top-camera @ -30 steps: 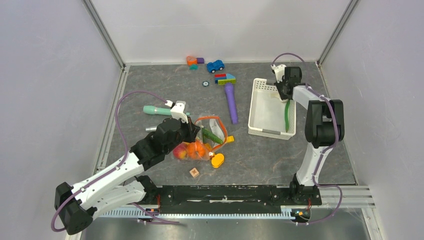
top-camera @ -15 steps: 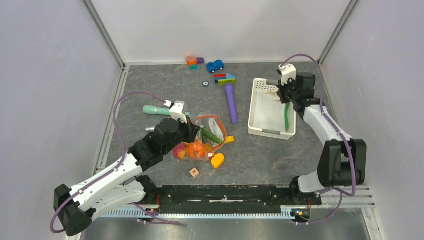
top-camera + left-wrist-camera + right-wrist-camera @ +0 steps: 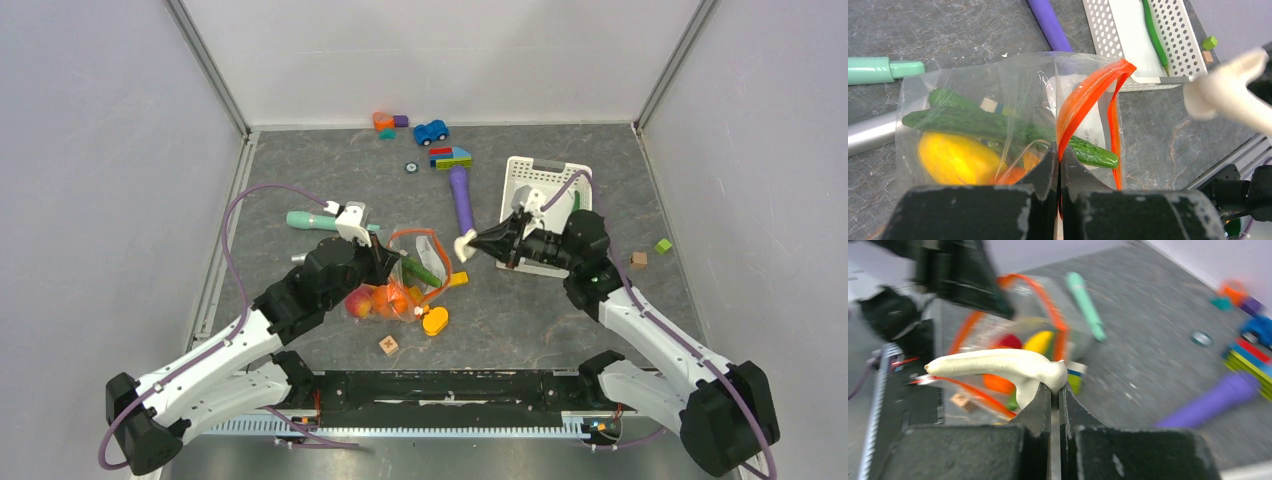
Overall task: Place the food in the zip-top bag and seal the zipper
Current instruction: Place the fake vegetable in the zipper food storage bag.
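Observation:
The clear zip-top bag (image 3: pixel 418 268) lies at the table's middle, its orange-red zipper (image 3: pixel 1089 94) gaping open. Inside are a yellow squash (image 3: pixel 955 157), green cucumbers (image 3: pixel 998 127) and orange and red pieces (image 3: pixel 385 300). My left gripper (image 3: pixel 1059 155) is shut on the near zipper edge and holds the mouth up; it also shows in the top view (image 3: pixel 385 262). My right gripper (image 3: pixel 1055 387) is shut on the white garlic-like piece (image 3: pixel 998 365) and holds it in the air just right of the bag's mouth (image 3: pixel 466 246). A thin green bean (image 3: pixel 1153 35) lies in the white basket.
The white slotted basket (image 3: pixel 530 175) stands behind my right gripper. A purple tool (image 3: pixel 461 200) and a teal tool (image 3: pixel 310 221) lie behind the bag. An orange-yellow block (image 3: pixel 434 320) and a small cube (image 3: pixel 388 345) lie in front. More toys (image 3: pixel 431 131) are at the back.
My right arm has swung from the basket at the back right down and left to the bag's mouth, carrying the white piece. The left arm and bag have stayed put.

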Controlling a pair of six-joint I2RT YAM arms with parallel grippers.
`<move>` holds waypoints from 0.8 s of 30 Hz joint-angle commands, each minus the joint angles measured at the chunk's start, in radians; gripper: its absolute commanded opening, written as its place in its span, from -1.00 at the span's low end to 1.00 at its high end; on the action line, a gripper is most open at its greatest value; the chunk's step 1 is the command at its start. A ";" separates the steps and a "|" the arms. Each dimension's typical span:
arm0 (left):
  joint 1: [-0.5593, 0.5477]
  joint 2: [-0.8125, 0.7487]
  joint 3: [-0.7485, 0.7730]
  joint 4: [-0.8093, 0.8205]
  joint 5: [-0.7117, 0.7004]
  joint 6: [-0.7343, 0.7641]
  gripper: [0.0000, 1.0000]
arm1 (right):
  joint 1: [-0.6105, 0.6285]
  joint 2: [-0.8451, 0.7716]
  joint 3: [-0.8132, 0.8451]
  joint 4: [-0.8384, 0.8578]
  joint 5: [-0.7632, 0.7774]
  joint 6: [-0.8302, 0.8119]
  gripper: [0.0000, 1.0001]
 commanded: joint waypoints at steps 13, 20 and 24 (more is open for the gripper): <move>-0.003 -0.024 0.016 0.034 0.025 -0.033 -0.96 | 0.377 0.205 0.130 0.098 0.254 -0.034 -1.00; -0.003 -0.053 0.007 0.049 0.058 -0.025 -0.96 | 0.494 0.325 0.213 0.036 0.700 -0.065 -0.98; -0.003 -0.071 0.007 0.054 0.108 -0.009 -0.96 | 0.549 0.389 0.285 -0.047 1.011 -0.007 -0.97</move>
